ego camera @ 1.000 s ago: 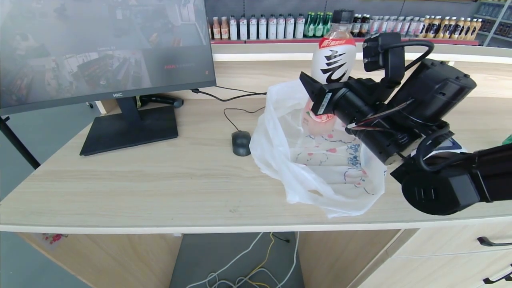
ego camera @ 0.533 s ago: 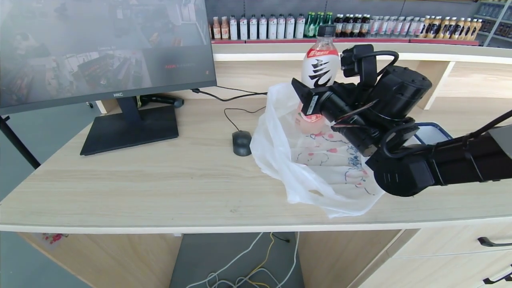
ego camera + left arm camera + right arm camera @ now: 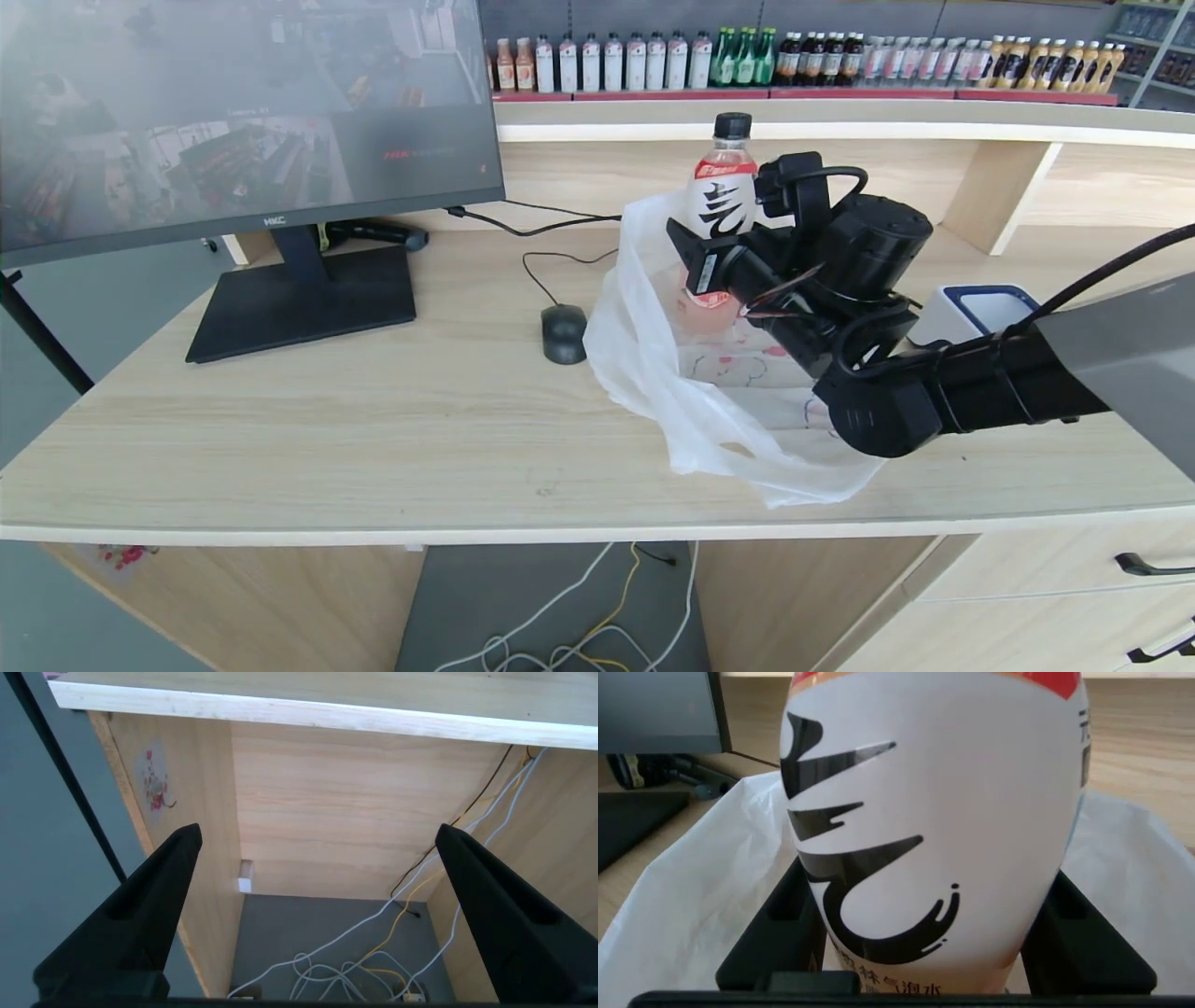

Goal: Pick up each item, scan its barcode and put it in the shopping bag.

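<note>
The robot's right arm stretches in low from the right across the pale wood-grain worktop (image 3: 373,420), its wrist angled up and inward so that the right gripper (image 3: 714,271) points at the shopping bag (image 3: 653,373). The gripper's flat black fingers are clamped on the lower body of a plastic drink bottle (image 3: 721,201), which stands upright above the bag's open mouth; whether its base touches the bag cannot be told. The bottle has a black screw cap, a rounded shoulder, a glossy white sleeve with bold black brushstrokes and a pink lower section. The bag is thin, crinkled, translucent white plastic with red and blue print, slumped open on the worktop beside a dark computer mouse (image 3: 563,333). The left gripper (image 3: 318,833) hangs below the worktop's edge with its two black wedge-shaped fingers spread wide and nothing between them, facing the wooden panel and loose cables (image 3: 374,952) underneath.
</note>
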